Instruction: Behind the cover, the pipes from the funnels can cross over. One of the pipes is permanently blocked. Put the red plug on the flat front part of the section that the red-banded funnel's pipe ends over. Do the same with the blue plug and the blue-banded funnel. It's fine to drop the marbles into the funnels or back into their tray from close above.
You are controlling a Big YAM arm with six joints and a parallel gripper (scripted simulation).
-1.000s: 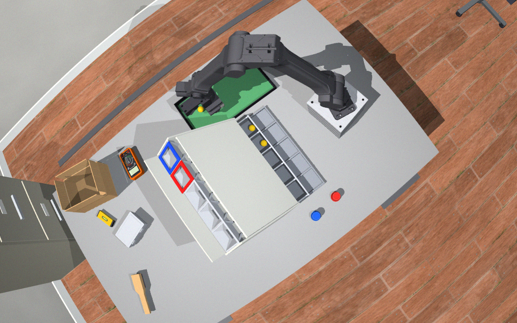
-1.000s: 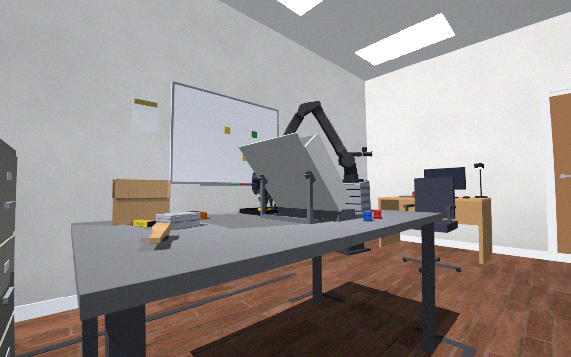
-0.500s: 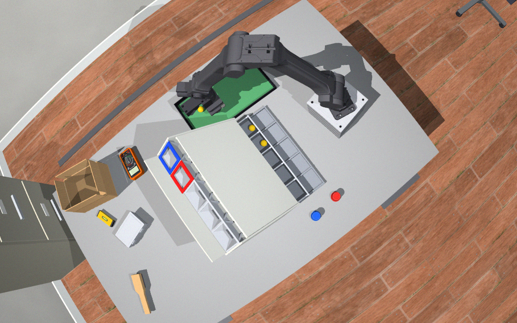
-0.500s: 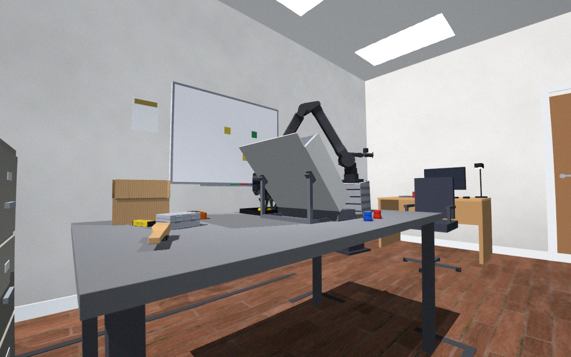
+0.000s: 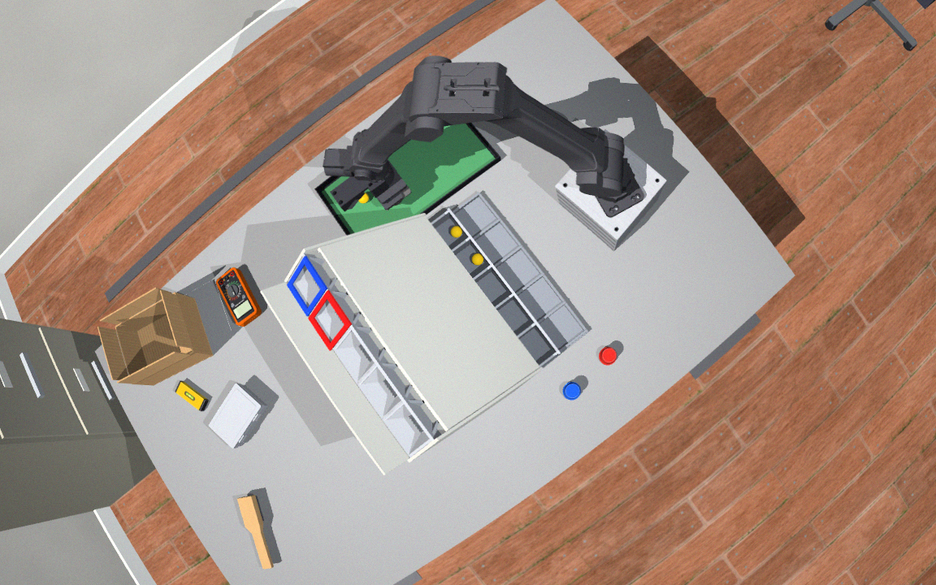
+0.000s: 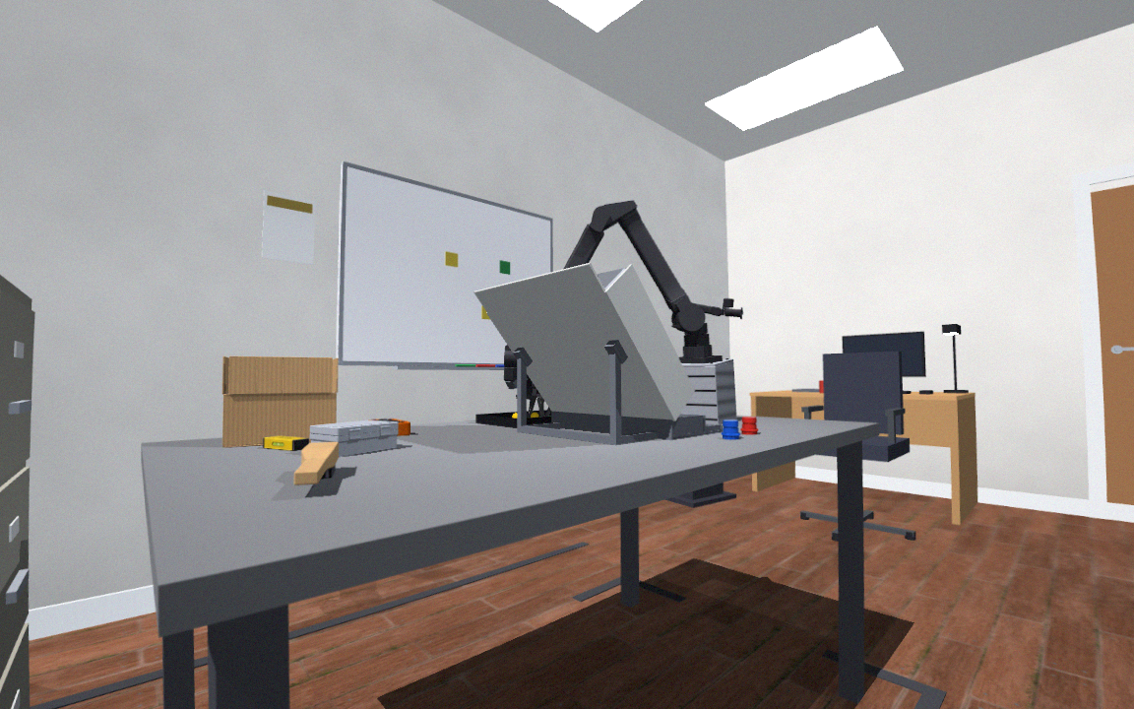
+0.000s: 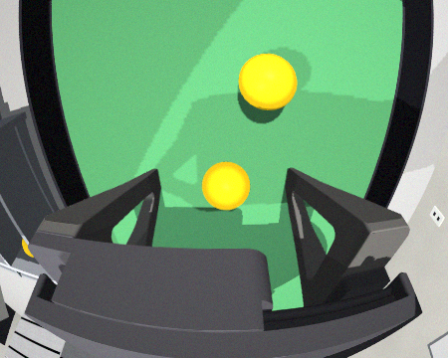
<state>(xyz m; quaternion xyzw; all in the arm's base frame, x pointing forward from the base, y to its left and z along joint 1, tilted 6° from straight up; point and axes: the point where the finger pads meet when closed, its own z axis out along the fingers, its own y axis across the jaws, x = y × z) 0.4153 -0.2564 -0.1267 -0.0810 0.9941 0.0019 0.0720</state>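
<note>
My gripper (image 7: pixel 222 177) is open over the green marble tray (image 5: pixel 413 178), and it also shows in the overhead view (image 5: pixel 364 190). A yellow marble (image 7: pixel 226 185) lies on the tray between the fingertips, untouched. A second yellow marble (image 7: pixel 268 81) lies farther on. The blue-banded funnel (image 5: pixel 305 284) and red-banded funnel (image 5: pixel 330 319) sit at the cover's top edge. Two marbles (image 5: pixel 456 231) (image 5: pixel 477 257) rest in the first two sections of the bottom row. The red plug (image 5: pixel 607 355) and blue plug (image 5: pixel 571 390) stand on the table.
The sloped grey cover (image 5: pixel 420 320) stands beside the tray. A multimeter (image 5: pixel 238 295), cardboard box (image 5: pixel 153 335), small white case (image 5: pixel 236 414), yellow level (image 5: pixel 191 393) and wooden block (image 5: pixel 256 529) lie at the table's left. The arm's base (image 5: pixel 611 200) is at the right.
</note>
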